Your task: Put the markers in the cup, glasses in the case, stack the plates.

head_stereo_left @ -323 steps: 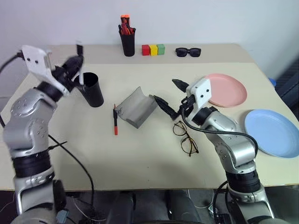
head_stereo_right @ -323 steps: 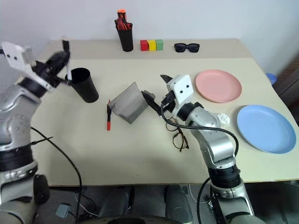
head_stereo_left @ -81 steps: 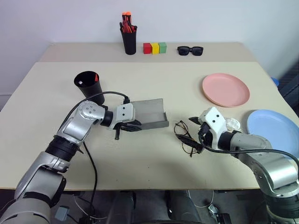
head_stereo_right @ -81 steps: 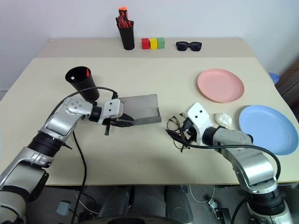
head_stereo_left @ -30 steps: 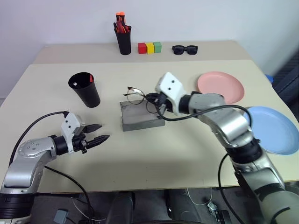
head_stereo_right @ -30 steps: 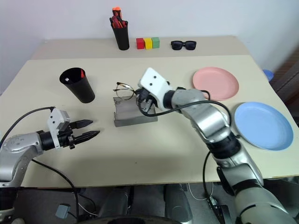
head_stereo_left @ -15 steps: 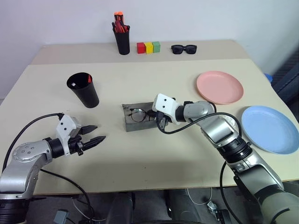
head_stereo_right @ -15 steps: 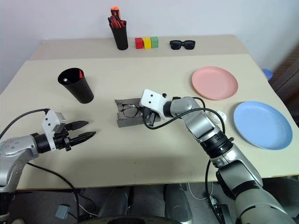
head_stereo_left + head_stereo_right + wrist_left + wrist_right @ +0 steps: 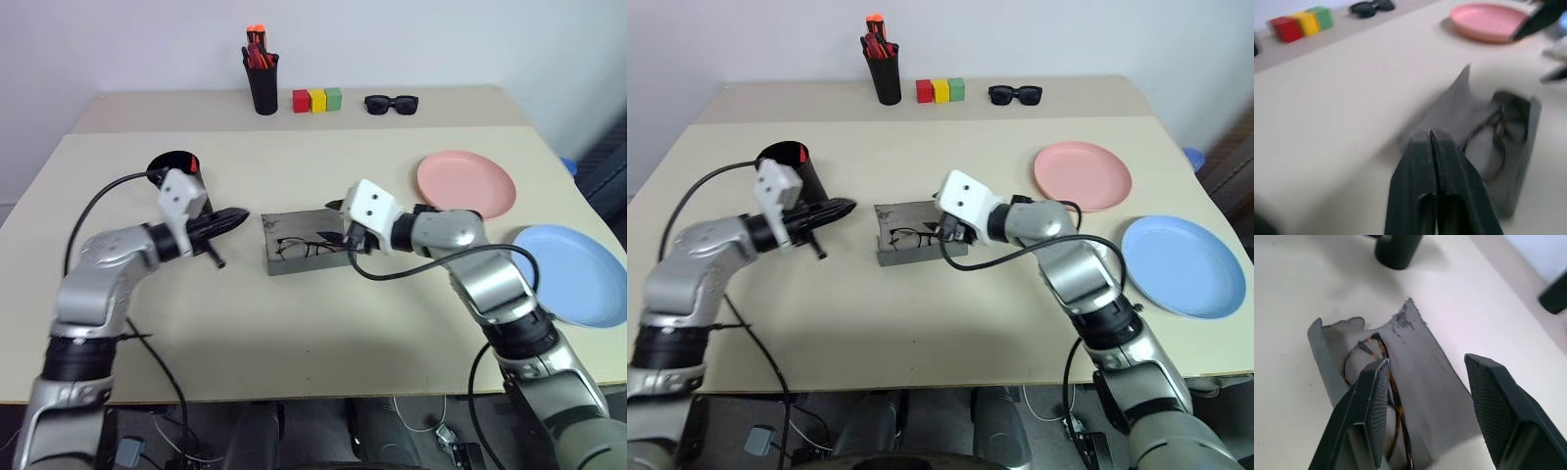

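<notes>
The grey case point(image 9: 286, 225) lies open at the table's middle, and the wire-framed glasses point(image 9: 304, 247) lie inside it. My right gripper point(image 9: 343, 225) stands open over the case's right end, with one fingertip point(image 9: 1376, 369) right above the glasses' frame. To the case's left, my left gripper point(image 9: 238, 216) hovers shut and empty, pointing at the case point(image 9: 1513, 161). Behind that hand stands the black cup point(image 9: 174, 163), with a red marker tip point(image 9: 194, 164) showing in it. The pink plate point(image 9: 465, 183) and the blue plate point(image 9: 578, 274) lie apart at the right.
A black pen holder point(image 9: 263, 83) with orange-red pens, three coloured blocks point(image 9: 318, 99) and black sunglasses point(image 9: 392, 103) line the far edge. A cable runs from my left wrist across the table's left side.
My right gripper has opened and let go of the glasses, which now rest in the case. My left gripper has shut, risen and swung right, close to the case's left end.
</notes>
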